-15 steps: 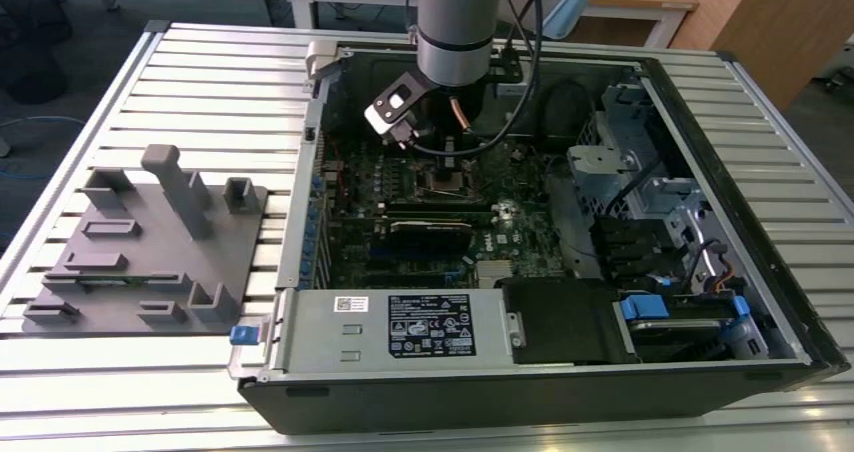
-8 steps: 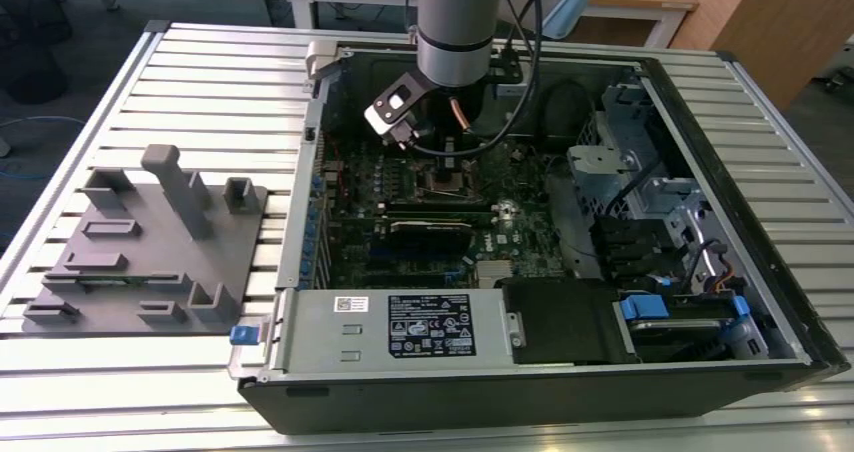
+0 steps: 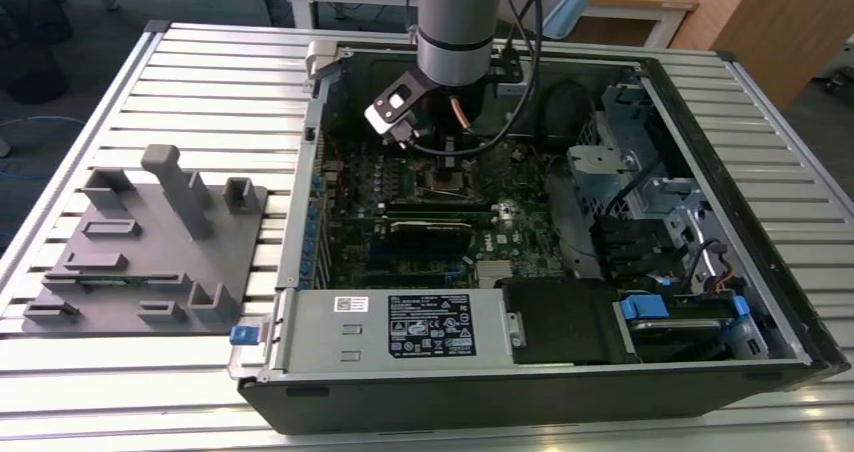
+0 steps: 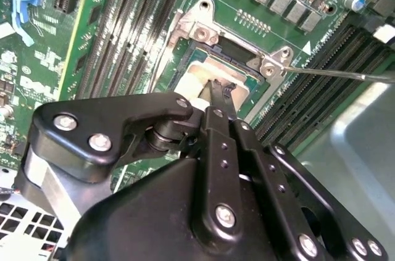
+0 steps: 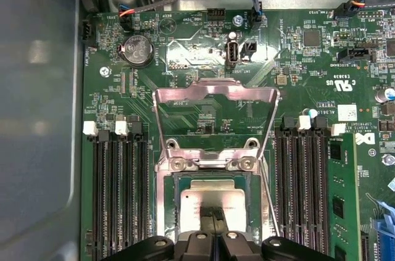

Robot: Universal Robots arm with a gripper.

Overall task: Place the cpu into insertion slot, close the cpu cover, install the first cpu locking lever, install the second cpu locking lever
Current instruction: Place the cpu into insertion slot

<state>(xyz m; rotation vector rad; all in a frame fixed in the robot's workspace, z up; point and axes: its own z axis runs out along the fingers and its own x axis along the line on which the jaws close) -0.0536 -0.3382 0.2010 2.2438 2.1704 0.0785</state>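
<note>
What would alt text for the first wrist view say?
The cpu lies in the insertion slot, the end effector at its middle. The cpu cover is swung open, and memory slots flank the slot.

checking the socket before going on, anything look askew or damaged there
Nothing stands out. The cpu sits square in the slot with the gripper on it. The cover is swung open and looks unbent.
</note>
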